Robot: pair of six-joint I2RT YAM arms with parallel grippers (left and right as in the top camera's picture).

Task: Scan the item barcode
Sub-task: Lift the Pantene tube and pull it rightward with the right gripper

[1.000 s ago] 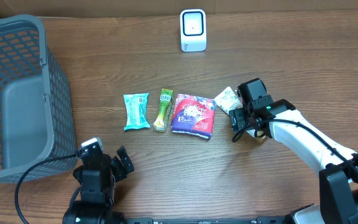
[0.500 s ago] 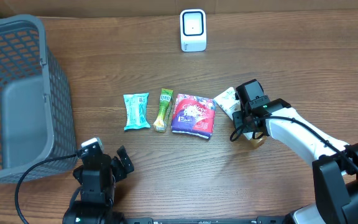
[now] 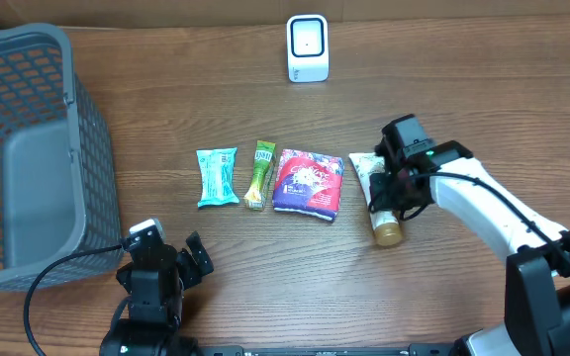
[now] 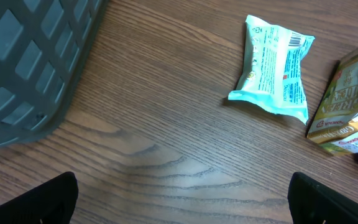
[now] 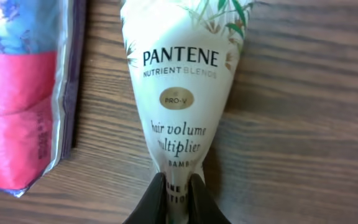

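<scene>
A: Starting with the right claw (image 3: 391,194): pressed together, pinching the white Pantene tube (image 3: 367,170) on its lower half.
B: Same from the wrist camera. Two dark fingers (image 5: 154,208) squeezing the narrow part, right over the small print.
A: And the tube itself?
B: Stretched out on the wooden counter (image 3: 483,89), right of centre. Crimped end pointing away, gold cap (image 3: 388,233) nearer the robot, label facing up.
A: Moving outward now. Just left of the tube, a purple and red pouch (image 3: 308,182), close alongside. Hard to say whether touching.
B: Then a slim green box beside that, and a teal packet (image 3: 218,176) after it. All in one row across the middle.
A: Farther back, near the far edge, a small white scanner (image 3: 307,47), standing upright and well apart from the tube.
B: Over on the left, a grey mesh basket (image 3: 92,148) filling that whole side.
A: Finishing with the left claw (image 4: 182,186): spread wide, held above bare wood near the front edge, gripping nothing.
B: Teal packet and a corner of the basket in sight of its camera, both apart from its tips.
</scene>
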